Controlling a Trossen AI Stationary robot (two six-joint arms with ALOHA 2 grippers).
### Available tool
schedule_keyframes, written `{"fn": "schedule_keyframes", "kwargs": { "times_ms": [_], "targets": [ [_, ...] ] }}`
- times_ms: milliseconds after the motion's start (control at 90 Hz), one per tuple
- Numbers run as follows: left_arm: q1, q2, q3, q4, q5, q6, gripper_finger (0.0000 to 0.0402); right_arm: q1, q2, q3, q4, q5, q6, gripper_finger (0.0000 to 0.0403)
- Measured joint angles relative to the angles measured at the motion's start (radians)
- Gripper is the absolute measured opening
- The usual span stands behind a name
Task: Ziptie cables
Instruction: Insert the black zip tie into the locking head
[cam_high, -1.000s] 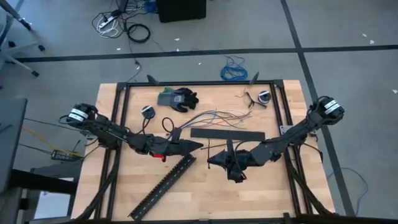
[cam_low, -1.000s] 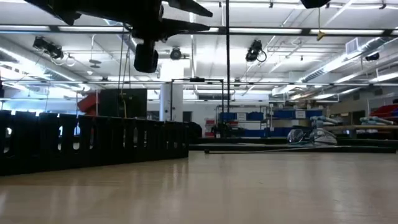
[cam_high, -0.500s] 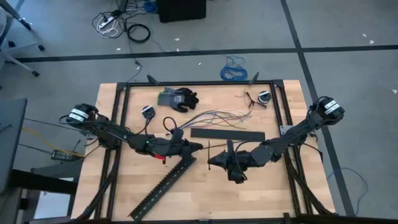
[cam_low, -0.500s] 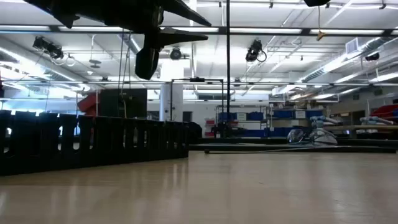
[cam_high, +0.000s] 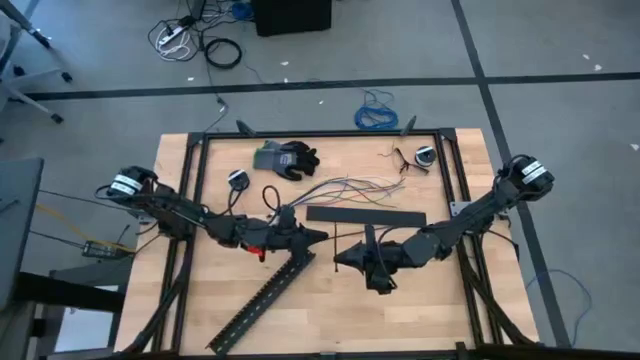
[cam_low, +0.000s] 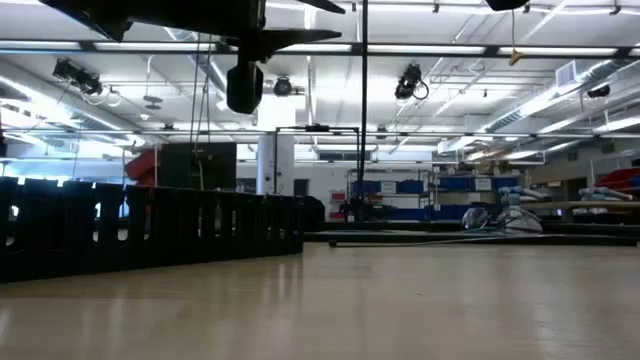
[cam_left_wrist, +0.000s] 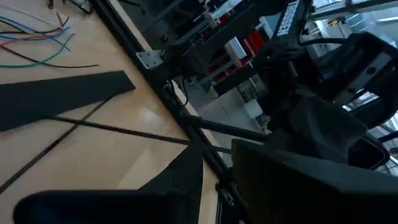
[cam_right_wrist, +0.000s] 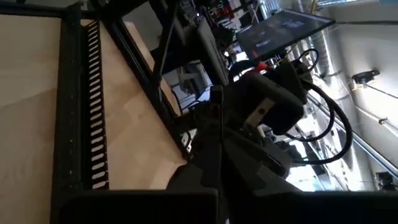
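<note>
Left tool (cam_high: 318, 236): over the middle of the desk (cam_high: 330, 310), pointing right, its tip just above the upper end of the slotted cable duct (cam_high: 262, 300). Fingers look drawn to a narrow point in the high view; how far open, cannot tell. Nothing seen in its grip. Left arm stretched low from its base at the desk's left edge, running rightward.

Right tool (cam_high: 338, 260): near desk centre, pointing left toward the left tool, the two well within reach of each other but apart. A thin black zip tie (cam_high: 337, 240) stands upright at its tip; in the low view it shows as a dark vertical line (cam_low: 363, 110). The tool seems to pinch it, but the finger gap cannot be made out. Right arm reaches in from the right edge, elbow low.

Cables (cam_high: 345, 187): a loose fan of thin coloured wires lying on the desk, far of both tools, just beyond the flat black strip (cam_high: 365, 215). Untouched by either tool. Left wrist view shows their ends (cam_left_wrist: 37, 46) beside that strip (cam_left_wrist: 62, 96).

Other: black glove (cam_high: 287, 158) at the far side; blue coiled cable (cam_high: 377, 112) on the floor beyond the desk.
</note>
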Motion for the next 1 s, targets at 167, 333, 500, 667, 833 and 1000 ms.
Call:
{"fn": "schedule_keyframes", "kwargs": {
  "times_ms": [167, 333, 500, 667, 833, 1000],
  "targets": [
    [0.000, 0.000, 0.000, -0.001, 0.000, 0.000, 0.0078, 0.000, 0.000, 0.000, 0.001, 0.000, 0.003, 0.0000],
    [0.000, 0.000, 0.000, 0.002, -0.003, -0.011, 0.0078, 0.000, 0.000, 0.000, 0.002, 0.000, 0.003, 0.0000],
    [0.000, 0.000, 0.000, -0.043, -0.008, -0.037, 0.0078, 0.000, 0.000, 0.000, 0.002, 0.000, 0.004, 0.0000],
    [-0.003, 0.000, 0.000, -0.062, -0.045, -0.033, 0.0078, 0.000, 0.000, 0.000, 0.002, 0.000, 0.003, 0.0000],
    [-0.003, 0.000, 0.000, -0.086, -0.054, -0.006, 0.0078, 0.000, 0.000, 0.000, 0.000, 0.001, 0.002, 0.0000],
    [-0.003, 0.000, 0.000, -0.089, -0.069, -0.004, 0.0078, 0.000, 0.000, 0.000, 0.000, 0.001, 0.002, 0.0000]
  ]
}}
